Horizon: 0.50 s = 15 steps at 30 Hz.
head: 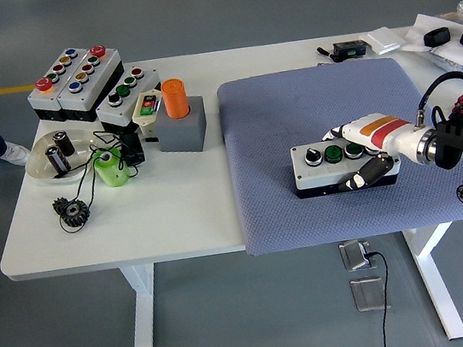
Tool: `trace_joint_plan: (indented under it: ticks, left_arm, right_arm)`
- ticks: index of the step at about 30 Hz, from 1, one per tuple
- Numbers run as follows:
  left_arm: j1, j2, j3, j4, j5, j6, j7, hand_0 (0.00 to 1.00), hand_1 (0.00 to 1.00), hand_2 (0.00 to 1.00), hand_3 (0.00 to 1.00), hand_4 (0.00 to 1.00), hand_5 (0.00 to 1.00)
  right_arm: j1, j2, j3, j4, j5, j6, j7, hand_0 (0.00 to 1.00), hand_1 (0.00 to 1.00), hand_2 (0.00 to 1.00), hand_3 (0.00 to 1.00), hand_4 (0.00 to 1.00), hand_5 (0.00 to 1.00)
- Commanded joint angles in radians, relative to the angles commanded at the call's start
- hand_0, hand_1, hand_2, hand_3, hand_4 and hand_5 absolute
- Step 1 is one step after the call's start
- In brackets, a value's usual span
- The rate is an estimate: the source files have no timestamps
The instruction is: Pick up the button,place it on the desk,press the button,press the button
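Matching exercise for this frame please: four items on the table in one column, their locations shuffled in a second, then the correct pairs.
Items
1. button box
2. orange cylinder
3. black gear
4. green cup

Places
A. standing in the grey block
B. on the blue-grey mat, gripped by the right hand
C. bare white table, nearest the front-left corner
D. just right of the clear dish, with black wires around it

Pairs: 1-B, 2-A, 3-C, 4-D
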<state>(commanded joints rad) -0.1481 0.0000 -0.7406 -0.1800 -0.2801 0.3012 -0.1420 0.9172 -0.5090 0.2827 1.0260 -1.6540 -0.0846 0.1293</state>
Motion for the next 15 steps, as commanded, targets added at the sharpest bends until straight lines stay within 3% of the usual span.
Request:
trace_joint_plan:
  ticks: [1, 2, 7, 8, 13, 14, 15]
  left_arm:
    - [0.0, 0.0, 0.001, 0.0, -0.001, 0.0, 0.0, 0.655, 0.718, 0.744, 0.525, 0.321, 0.941]
    - [-0.001, 0.0, -0.001, 0.0, -0.001, 0.0, -0.001, 0.655, 0.717, 0.744, 0.525, 0.321, 0.943]
    - [-0.003, 0.0, 0.002, 0.0, -0.005, -0.002, -0.002, 0.655, 0.717, 0.744, 0.525, 0.321, 0.943]
    - [-0.003, 0.0, 0.003, 0.0, -0.006, -0.002, -0.002, 0.655, 0.717, 0.744, 0.524, 0.32, 0.943]
    - [-0.003, 0.0, 0.006, 0.0, -0.009, -0.002, -0.002, 0.655, 0.717, 0.744, 0.524, 0.32, 0.943]
    - [-0.003, 0.0, 0.007, 0.0, -0.009, -0.002, -0.002, 0.655, 0.717, 0.744, 0.524, 0.32, 0.943]
    - [-0.002, 0.0, 0.008, 0.0, -0.01, -0.002, -0.002, 0.655, 0.717, 0.744, 0.524, 0.32, 0.943]
  right_arm:
    - [0.0, 0.0, 0.001, 0.0, -0.003, 0.003, 0.001, 0.551, 0.471, 0.526, 0.703, 0.734, 0.243]
    - [-0.001, -0.001, 0.003, -0.001, -0.014, 0.011, 0.001, 0.688, 0.623, 0.684, 0.884, 0.797, 0.277]
    - [-0.004, -0.003, 0.004, -0.002, -0.014, 0.024, -0.001, 0.688, 0.623, 0.684, 0.884, 0.797, 0.277]
    - [-0.005, -0.004, 0.005, -0.002, -0.01, 0.023, 0.001, 0.815, 0.727, 0.818, 0.998, 0.871, 0.272]
    - [-0.011, -0.009, 0.019, -0.002, 0.006, 0.029, 0.013, 0.815, 0.727, 0.818, 0.998, 0.871, 0.272]
    - [-0.011, -0.01, 0.021, -0.002, 0.009, 0.032, 0.015, 0.878, 0.802, 0.901, 0.998, 0.895, 0.26]
    - [-0.012, -0.012, 0.024, 0.0, 0.012, 0.037, 0.019, 0.878, 0.802, 0.901, 0.998, 0.895, 0.26]
